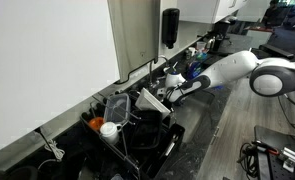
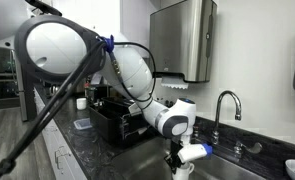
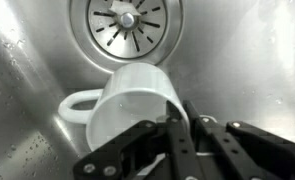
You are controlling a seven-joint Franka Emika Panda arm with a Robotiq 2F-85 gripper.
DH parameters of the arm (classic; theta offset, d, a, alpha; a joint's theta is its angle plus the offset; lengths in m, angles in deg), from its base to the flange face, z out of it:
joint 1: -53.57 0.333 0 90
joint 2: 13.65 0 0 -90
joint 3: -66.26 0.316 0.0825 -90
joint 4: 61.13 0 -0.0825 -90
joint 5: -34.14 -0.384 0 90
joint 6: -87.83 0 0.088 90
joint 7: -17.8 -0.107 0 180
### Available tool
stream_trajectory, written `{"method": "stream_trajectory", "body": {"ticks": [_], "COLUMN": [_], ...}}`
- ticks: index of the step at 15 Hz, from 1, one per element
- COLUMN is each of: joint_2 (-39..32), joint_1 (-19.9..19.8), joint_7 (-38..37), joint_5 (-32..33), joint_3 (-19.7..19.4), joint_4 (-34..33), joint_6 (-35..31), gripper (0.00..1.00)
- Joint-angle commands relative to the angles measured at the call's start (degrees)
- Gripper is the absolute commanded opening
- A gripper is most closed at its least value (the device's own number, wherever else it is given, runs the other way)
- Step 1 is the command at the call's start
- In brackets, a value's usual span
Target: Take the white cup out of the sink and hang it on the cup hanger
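Note:
The white cup (image 3: 137,100) stands upright on the floor of the sink (image 3: 247,50), just below the round drain (image 3: 127,25). Its mouth faces the wrist camera and its loop handle (image 3: 77,105) points left. My gripper (image 3: 177,112) comes in from the bottom edge, and its black fingers are shut on the cup's wall at the rim, one inside and one outside. In both exterior views the arm reaches down into the sink, with the gripper (image 2: 179,160) low in the basin. The cup hanger (image 1: 137,125), a black wire rack (image 2: 112,115), stands on the counter beside the sink.
A curved faucet (image 2: 227,105) rises at the sink's back rim. A black dispenser (image 1: 170,27) hangs on the wall, and a steel towel dispenser (image 2: 184,40) hangs above the counter. A flat white piece (image 1: 152,100) and an orange item (image 1: 95,123) sit at the rack.

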Motion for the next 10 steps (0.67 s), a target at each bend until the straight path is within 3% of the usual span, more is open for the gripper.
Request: {"method": "stream_trajectory", "body": {"ticks": [1,7,10], "joint_2": [2.08,11.91,17.08], "joint_1": [-0.14,-1.17,-5.24], "joint_7": [-0.19,1.08,9.09], "joint_5": [0.76,0.16,-1.28], "joint_3": [-0.3,-0.05,4.38], "joint_4": [1.29,11.62,17.29], "joint_6": [-0.33,-2.3,-0.63], "gripper": [0.0,0.02,0.02]}}
